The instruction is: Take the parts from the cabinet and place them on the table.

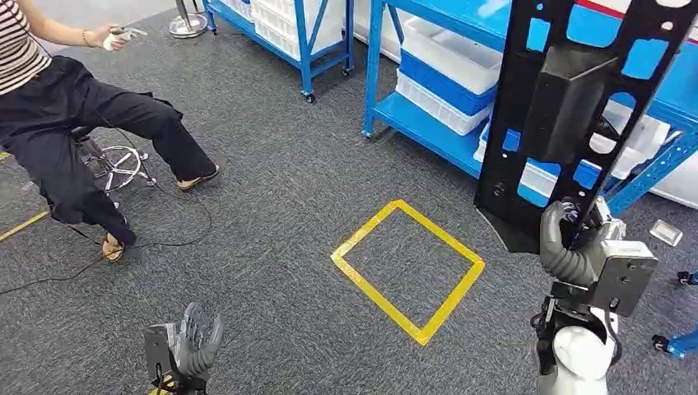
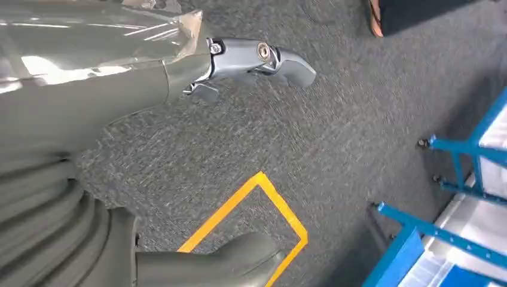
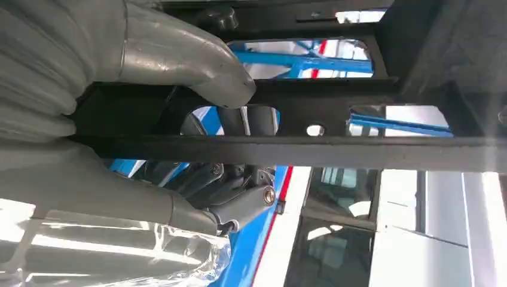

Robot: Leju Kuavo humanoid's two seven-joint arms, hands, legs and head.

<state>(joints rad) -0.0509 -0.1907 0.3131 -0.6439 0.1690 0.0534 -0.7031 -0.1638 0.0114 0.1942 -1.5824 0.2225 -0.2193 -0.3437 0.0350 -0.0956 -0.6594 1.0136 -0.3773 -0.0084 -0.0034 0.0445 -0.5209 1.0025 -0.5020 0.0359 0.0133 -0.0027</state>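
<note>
1. A black cut-out panel part (image 1: 568, 107) is being gripped upright at 3 o'clock by the right hand (image 1: 568, 239).
2. The left hand (image 1: 197, 337) is being hung empty, fingers loosely apart, at 7 o'clock above the carpet (image 1: 272, 247).

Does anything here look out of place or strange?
Nothing looks spilled or broken. The right hand holds a large black part upright by its lower end. A cable trails loose across the carpet near the seated person.

grey carpet (image 1: 272, 206) — yellow tape square (image 1: 407, 270) | blue racks (image 1: 428, 123)
</note>
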